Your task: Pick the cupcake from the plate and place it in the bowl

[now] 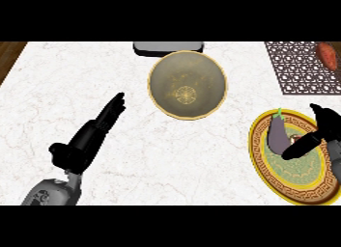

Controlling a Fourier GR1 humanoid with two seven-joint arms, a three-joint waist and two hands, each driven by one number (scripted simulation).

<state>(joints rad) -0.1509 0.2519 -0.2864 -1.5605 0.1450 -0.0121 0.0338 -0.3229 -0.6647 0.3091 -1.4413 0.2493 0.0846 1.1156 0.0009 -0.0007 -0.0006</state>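
Note:
A gold-rimmed olive bowl [187,84] sits at the counter's middle back. At the right stands a yellow patterned plate [301,188] bearing a purple eggplant [277,133]. Only a small brown and white bit of the cupcake [296,139] shows beside the eggplant. My right hand [328,132] hangs over it, with the thumb stretched across the plate on its near side and the fingers on its far side, spread apart; the rest of the cupcake is hidden. At the lower left my left hand [94,131] rests open, fingers straight and pointing toward the bowl.
A dark grey object [169,47] lies behind the bowl at the counter's back edge. A brown lattice mat [301,67] at the back right carries an orange-red vegetable [328,55]. Wooden floor shows past the counter's left edge.

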